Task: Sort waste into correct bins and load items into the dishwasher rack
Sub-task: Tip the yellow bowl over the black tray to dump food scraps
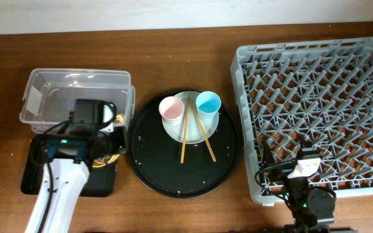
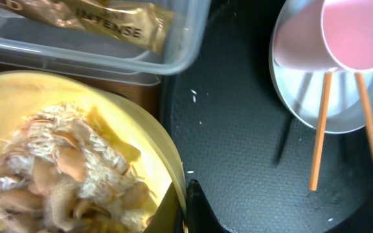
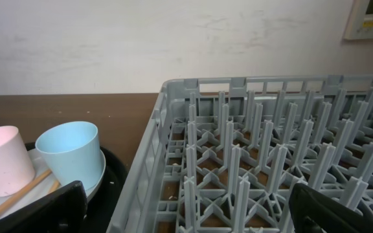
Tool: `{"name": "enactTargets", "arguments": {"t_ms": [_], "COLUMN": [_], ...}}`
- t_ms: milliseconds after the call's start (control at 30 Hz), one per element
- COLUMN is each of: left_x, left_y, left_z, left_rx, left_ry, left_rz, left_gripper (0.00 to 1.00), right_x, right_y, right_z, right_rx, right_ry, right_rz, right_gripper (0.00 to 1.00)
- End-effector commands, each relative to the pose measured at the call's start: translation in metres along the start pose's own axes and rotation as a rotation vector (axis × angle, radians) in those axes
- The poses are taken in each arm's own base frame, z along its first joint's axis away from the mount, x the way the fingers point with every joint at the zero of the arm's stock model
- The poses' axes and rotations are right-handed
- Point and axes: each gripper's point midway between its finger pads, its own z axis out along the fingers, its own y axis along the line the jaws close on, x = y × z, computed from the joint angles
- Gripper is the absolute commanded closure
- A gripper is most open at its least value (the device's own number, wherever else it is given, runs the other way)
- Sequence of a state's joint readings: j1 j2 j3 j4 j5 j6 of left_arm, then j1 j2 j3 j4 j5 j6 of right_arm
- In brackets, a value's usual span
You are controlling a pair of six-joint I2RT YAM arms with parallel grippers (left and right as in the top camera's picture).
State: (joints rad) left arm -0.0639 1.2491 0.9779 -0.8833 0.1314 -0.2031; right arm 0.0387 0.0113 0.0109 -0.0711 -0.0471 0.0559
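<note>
My left gripper (image 2: 185, 207) is shut on the rim of the yellow bowl (image 2: 141, 136), which holds beige food scraps (image 2: 63, 168), beside the clear tub (image 1: 76, 84) and over the shallow black tray (image 1: 34, 181). The snack wrapper (image 2: 109, 19) lies in the tub. The pink cup (image 1: 171, 109), light-blue cup (image 1: 208, 102) and two chopsticks (image 1: 193, 133) rest on the white plate (image 1: 173, 129). My right gripper (image 3: 186, 213) is open and empty over the front left corner of the grey rack (image 1: 316, 110). No napkin is in view.
The plate sits on a large round black tray (image 1: 173, 175) between the tub and the rack. A few crumbs lie on that tray. A pale wall stands behind the table's far edge.
</note>
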Motion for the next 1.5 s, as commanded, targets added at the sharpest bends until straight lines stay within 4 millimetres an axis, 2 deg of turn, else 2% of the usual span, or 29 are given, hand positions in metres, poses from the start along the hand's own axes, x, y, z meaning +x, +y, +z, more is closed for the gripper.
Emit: {"name": "enactTargets", "arguments": {"t_ms": [0,100,167,367,433,533,633,700,767,867,1067,1100,1133,1200,1233,1267,1300,1333,1400,1433,1467], "left_x": [-0.021,-0.027,-0.028,-0.020,-0.013,-0.011,-0.005,-0.004,-0.004,-0.007,-0.005,-0.004,-0.004,-0.006,-0.007,-0.008,-0.009,-0.008,-0.010,-0.012,-0.012], "left_y": [0.015,0.051,0.069,0.094,0.109,0.119,0.136,0.140,0.143,0.132,0.136,0.144,0.139,0.149,0.139,0.139,0.149,0.148,0.150,0.138,0.142], "left_z": [-0.022,-0.026,-0.022,-0.015,-0.020,-0.043,-0.046,-0.056,-0.057,-0.069,-0.064,-0.057,-0.060,-0.056,-0.063,-0.064,-0.059,-0.058,-0.059,-0.069,-0.067], "left_rx": [0.187,0.154,0.187,0.434,0.513,0.641,0.624,0.649,0.645,0.734,0.723,0.675,0.716,0.655,0.736,0.734,0.669,0.692,0.682,0.770,0.742], "left_ry": [-0.081,-0.126,-0.168,-0.348,-0.440,-0.559,-0.619,-0.664,-0.671,-0.694,-0.662,-0.643,-0.639,-0.639,-0.642,-0.648,-0.647,-0.627,-0.636,-0.646,-0.650], "left_rz": [-0.041,-0.145,-0.209,-0.339,-0.397,-0.438,-0.473,-0.475,-0.483,-0.452,-0.522,-0.569,-0.580,-0.598,-0.589,-0.580,-0.604,-0.653,-0.639,-0.605,-0.604], "left_gripper": [1.00,1.00,1.00,1.00,1.00,1.00,1.00,1.00,1.00,1.00,1.00,1.00,1.00,1.00,1.00,1.00,1.00,1.00,1.00,1.00,1.00], "right_x": [0.002,0.002,0.002,0.002,0.002,0.002,0.002,0.002,0.002,0.002,0.002,0.002,0.002,0.002,0.002,0.002,0.002,0.002,0.002,0.002,0.002], "right_y": [-0.001,-0.001,-0.001,-0.001,-0.001,-0.001,-0.001,-0.001,-0.001,-0.001,-0.001,-0.001,-0.001,-0.001,-0.001,-0.001,-0.001,-0.001,-0.001,-0.001,-0.001], "right_z": [0.000,0.000,0.000,0.000,0.000,0.000,0.000,0.000,0.000,0.000,0.000,0.000,0.000,0.000,0.000,0.000,0.000,0.000,0.000,0.000,0.000], "right_rx": [0.001,0.001,0.001,0.001,0.001,0.001,0.001,0.001,0.001,0.001,0.001,0.001,0.001,0.001,0.001,0.001,0.001,0.001,0.001,0.001,0.001], "right_ry": [0.003,0.003,0.003,0.003,0.003,0.003,0.003,0.003,0.003,0.003,0.003,0.003,0.003,0.003,0.003,0.003,0.003,0.003,0.003,0.003,0.003], "right_rz": [0.005,0.005,0.005,0.005,0.005,0.005,0.005,0.005,0.005,0.005,0.005,0.005,0.005,0.005,0.005,0.005,0.005,0.005,0.005,0.005,0.005], "right_gripper": [0.02,0.02,0.02,0.02,0.02,0.02,0.02,0.02,0.02,0.02,0.02,0.02,0.02,0.01,0.02,0.02,0.01,0.02,0.02,0.02,0.02]}}
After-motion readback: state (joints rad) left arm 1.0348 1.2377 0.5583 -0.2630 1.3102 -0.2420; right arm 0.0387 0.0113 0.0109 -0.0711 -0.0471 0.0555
